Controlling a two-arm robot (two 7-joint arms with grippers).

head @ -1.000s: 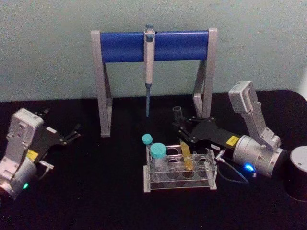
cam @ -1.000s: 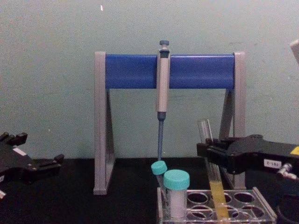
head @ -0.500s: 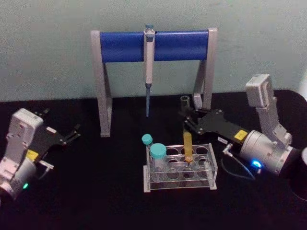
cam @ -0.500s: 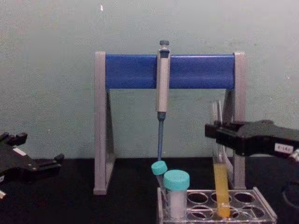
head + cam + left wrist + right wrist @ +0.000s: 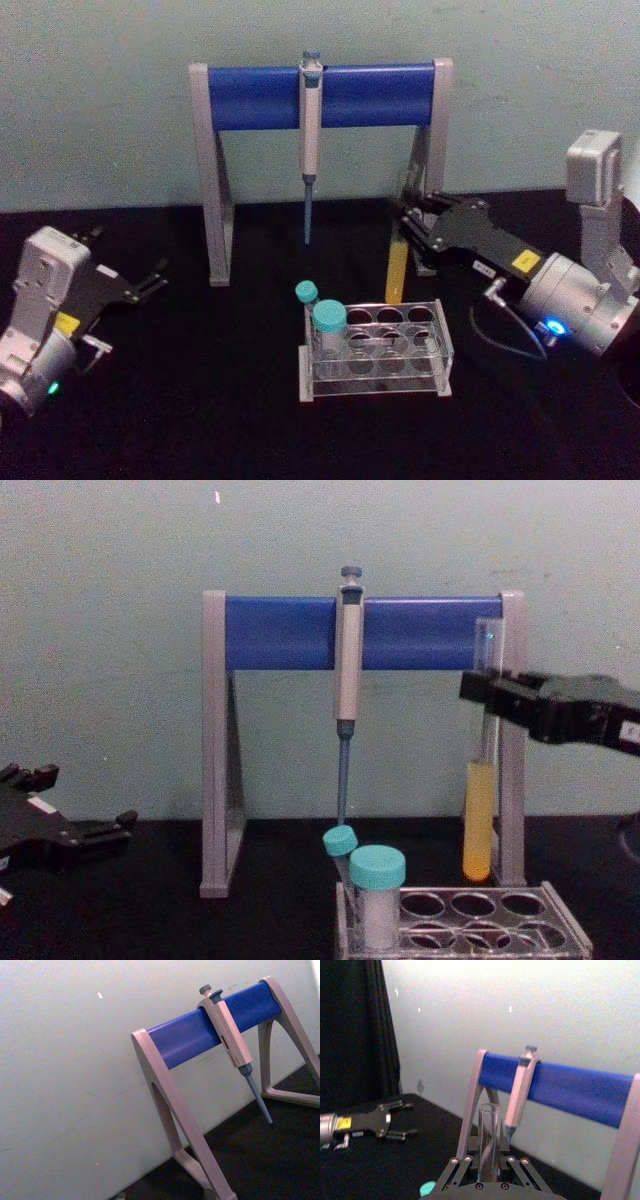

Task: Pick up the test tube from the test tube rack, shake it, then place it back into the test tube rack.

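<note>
The test tube (image 5: 396,270) hangs upright in the air, its yellow-orange liquid in the lower part, clear of the test tube rack (image 5: 372,392). My right gripper (image 5: 411,236) is shut on the tube's upper glass, behind and above the rack's right side. In the chest view the test tube (image 5: 479,820) hangs in front of the stand's right leg, its bottom above the rack (image 5: 565,916), held by the right gripper (image 5: 482,694). The right wrist view shows the tube's open top (image 5: 488,1140) rising between the fingers. My left gripper (image 5: 154,279) rests open at the far left.
A teal-capped white vial (image 5: 329,320) and a thin teal-capped tube (image 5: 306,293) stand in the rack's left end. Behind it is the grey-and-blue pipette stand (image 5: 250,97) with a pipette (image 5: 311,130) hanging from its bar. The table is black.
The right gripper has risen, lifting the test tube fully out of its rack hole. The left arm has stayed still.
</note>
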